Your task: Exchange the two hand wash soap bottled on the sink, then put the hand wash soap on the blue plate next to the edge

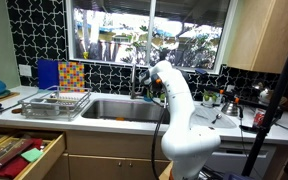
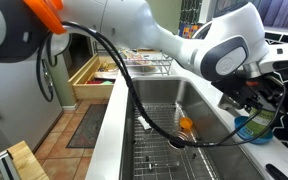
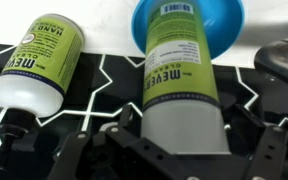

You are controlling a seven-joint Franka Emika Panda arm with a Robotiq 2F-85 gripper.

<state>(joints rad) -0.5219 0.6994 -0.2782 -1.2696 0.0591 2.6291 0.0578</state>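
Straddling the hand wash soap bottle [image 3: 184,95] that sits with its far end on the blue plate [image 3: 229,15], the gripper [image 3: 182,130] has one dark finger [image 3: 124,130] on each side of the green-labelled body. The jaws stand apart with the bottle between them and close against it, but they are fully open, so it is not gripped. The second soap bottle [image 3: 39,62], with the same green label, sits off the blue plate, just to one side of it and apart from the first. It is tilted in the wrist view, with its dark pump end pointing away from the plate. Black tiling with white lines [image 3: 94,95] fills the background around the plate. In an exterior view the blue plate [image 2: 246,130] rests on the pale counter right beside the sink [image 2: 159,100], at the basin's edge, with the white arm [image 2: 154,30] stretched across the basin towards it. A small orange object [image 2: 187,125] lies in the basin near the plate, on a wire grid [image 2: 169,150]. The wire dish rack [image 2: 144,67] and an open drawer [image 2: 89,75] are on the far side of the sink from the plate.
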